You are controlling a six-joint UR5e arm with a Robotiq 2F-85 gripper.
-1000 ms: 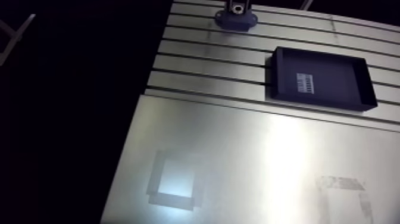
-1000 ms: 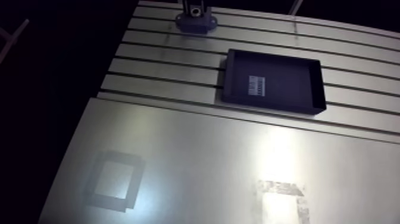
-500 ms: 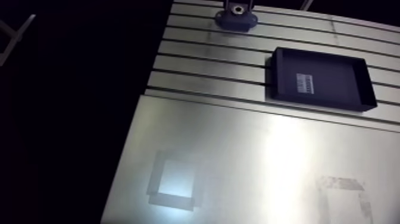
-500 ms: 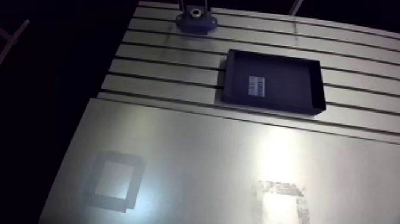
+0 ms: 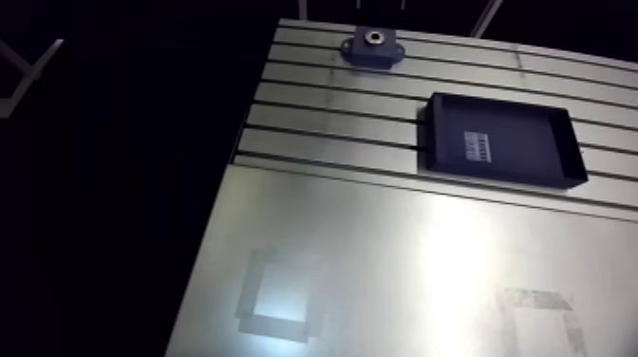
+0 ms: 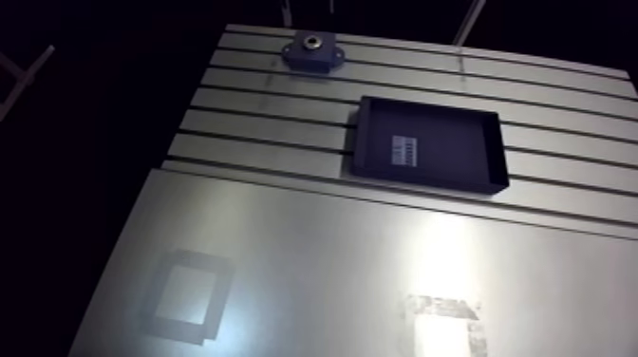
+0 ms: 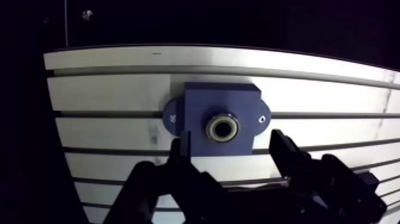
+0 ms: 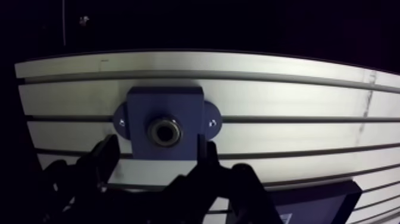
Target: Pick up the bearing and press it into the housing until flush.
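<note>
Brushed, glossy aluminium is seen on the table [image 5: 399, 247]; the housing [image 7: 220, 119] looks matt blue plastic, the bearing [image 7: 222, 127] shiny metal.

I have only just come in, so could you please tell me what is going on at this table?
A robot arm is working on a bearing assembly. Its end effector hangs over the blue housing at the far edge of the slotted table, with fingers apart and nothing held. The bearing already sits in the housing's bore, though these views cannot show whether it is fully flush. A black tray lies nearby on the table, holding only a small label.
</note>
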